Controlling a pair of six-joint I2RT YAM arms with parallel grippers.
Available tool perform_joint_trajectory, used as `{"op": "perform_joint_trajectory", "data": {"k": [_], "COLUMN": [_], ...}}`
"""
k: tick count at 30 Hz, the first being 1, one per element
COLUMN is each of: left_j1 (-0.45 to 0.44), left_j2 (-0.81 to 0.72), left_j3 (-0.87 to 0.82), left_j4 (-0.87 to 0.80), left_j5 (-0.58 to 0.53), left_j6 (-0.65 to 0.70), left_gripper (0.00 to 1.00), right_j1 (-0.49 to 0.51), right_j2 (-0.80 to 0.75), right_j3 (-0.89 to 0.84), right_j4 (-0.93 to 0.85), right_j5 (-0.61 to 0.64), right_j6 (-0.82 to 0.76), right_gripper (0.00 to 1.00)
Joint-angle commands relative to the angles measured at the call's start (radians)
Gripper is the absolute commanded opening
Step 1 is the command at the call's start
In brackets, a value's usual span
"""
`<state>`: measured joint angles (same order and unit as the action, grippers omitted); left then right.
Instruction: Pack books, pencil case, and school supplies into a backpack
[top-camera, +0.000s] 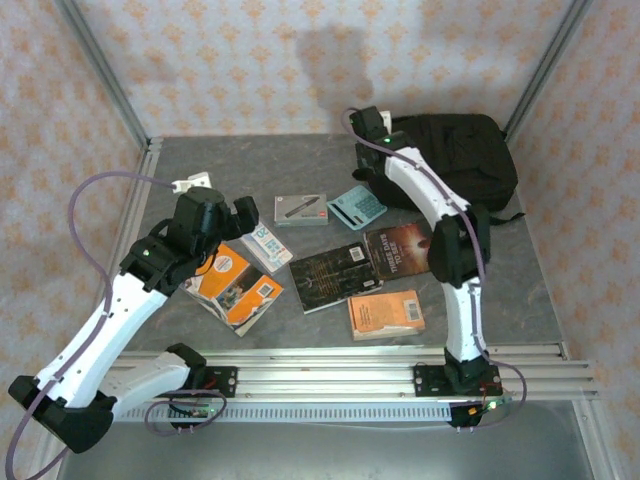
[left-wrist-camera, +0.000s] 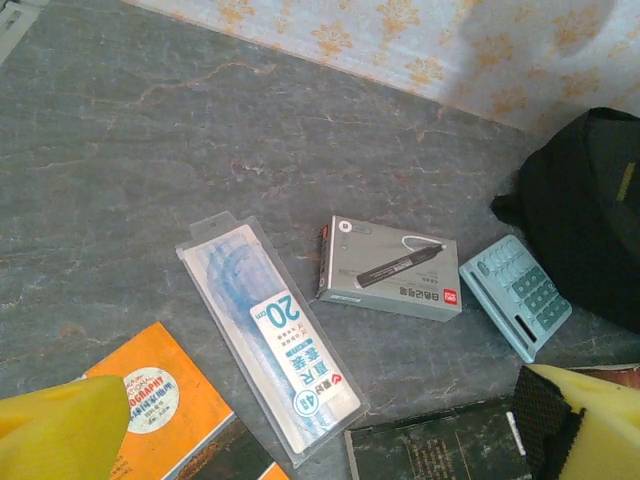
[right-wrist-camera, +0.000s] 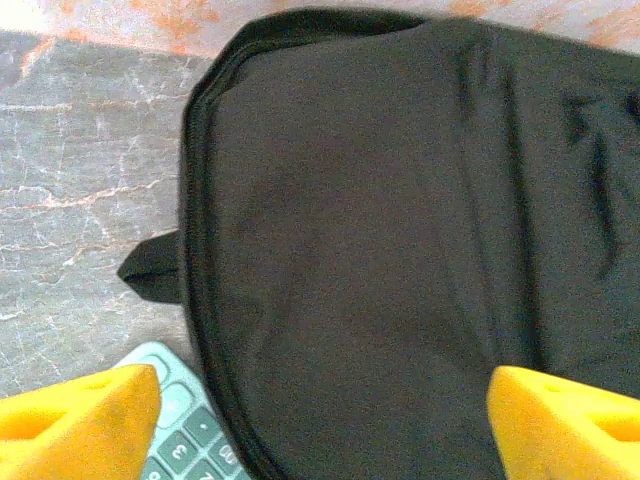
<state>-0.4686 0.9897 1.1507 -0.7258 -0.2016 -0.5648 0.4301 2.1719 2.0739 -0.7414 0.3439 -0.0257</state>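
Near edge: aluminium rail (top-camera: 340, 375) carries both arm bases. Just beyond lies a small plain orange paperback (top-camera: 386, 313), flat. To the left is an orange-and-white picture-cover paperback (top-camera: 238, 287), partly under the left arm (top-camera: 120, 300).

Mid bench: black-cover paperback (top-camera: 336, 275) against a dark brown paperback with pale title (top-camera: 398, 249); touching or overlapping, cannot tell. All four books lie loose and flat, none packed.

Left jaws hover over the clear blue-and-white printed packet (left-wrist-camera: 270, 340), yellow pads (left-wrist-camera: 60, 430) wide apart, gripping nothing. Probably staged for a pick.

Further out: grey rectangular pen box (left-wrist-camera: 390, 268), then a flat teal plastic calculator (left-wrist-camera: 515, 293), right at the bag's edge.

Far right: large black soft fabric backpack (top-camera: 460, 160) lying flat, no opening visible. Right jaws sit over its near-left edge, spread, nothing between them; contact with the fabric not discernible. Judgement: the bag needs opening first, hence the reach.

Surface: grey marbled bench (top-camera: 200, 160), matte. Walls (top-camera: 200, 60) pale with an orange motif; metal frame posts (top-camera: 100, 70) at the corners.
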Motion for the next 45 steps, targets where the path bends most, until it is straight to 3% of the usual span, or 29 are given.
{"op": "perform_joint_trajectory", "data": {"k": [1,4,8,10,19,24,27,32,35,37,39,41,43,45], "left_j1": [0.002,0.000,-0.001,0.000,0.002,0.001,0.001,0.001,0.001,0.001,0.000,-0.001,-0.001,-0.001], "left_j2": [0.000,0.006,0.006,0.006,0.024,0.023,0.023,0.020,0.018,0.018,0.018,0.018,0.017,0.012], "left_j3": [-0.008,-0.006,-0.006,-0.009,-0.008,-0.009,-0.010,-0.014,-0.016,-0.016,-0.019,-0.018,-0.017,-0.016], "left_j4": [-0.006,-0.004,-0.003,0.000,-0.002,-0.007,-0.014,-0.014,-0.015,-0.015,-0.014,-0.015,-0.020,-0.024], "left_j5": [-0.018,-0.013,-0.015,-0.018,-0.041,-0.074,-0.104,-0.126,-0.133,-0.140,-0.149,-0.154,-0.166,-0.189], "left_j6": [-0.015,-0.011,-0.006,-0.005,0.006,0.019,0.012,0.017,0.020,0.022,0.022,0.024,0.023,0.025], "left_gripper": [0.99,0.99,0.98,0.98,0.97,0.98,0.98,0.98,0.98,0.98,0.98,0.98,0.98,0.98], "right_j1": [0.001,0.001,-0.004,-0.005,-0.007,-0.010,-0.008,0.023,0.042,0.082,0.156,0.204,0.220,0.230], "right_j2": [0.125,0.184,0.209,0.192,-0.056,-0.234,-0.328,-0.464,-0.532,-0.548,-0.554,-0.549,-0.542,-0.524], "right_j3": [0.145,0.170,0.172,0.169,0.119,-0.009,-0.066,-0.171,-0.220,-0.226,-0.240,-0.242,-0.223,-0.205], "right_j4": [-0.117,-0.112,-0.104,-0.095,-0.068,-0.066,-0.116,-0.197,-0.254,-0.305,-0.337,-0.372,-0.414,-0.434], "right_j5": [-0.071,-0.106,-0.066,-0.042,-0.006,0.002,-0.087,-0.080,-0.138,-0.075,0.112,0.209,0.165,0.028], "right_j6": [0.010,0.024,0.017,0.003,-0.028,0.002,0.005,0.011,0.011,-0.005,-0.034,-0.031,0.026,0.106], "right_gripper": [0.78,0.64,0.18,0.00,0.00,0.00,0.00,0.00,0.00,0.00,0.00,0.00,0.00,0.00]}}
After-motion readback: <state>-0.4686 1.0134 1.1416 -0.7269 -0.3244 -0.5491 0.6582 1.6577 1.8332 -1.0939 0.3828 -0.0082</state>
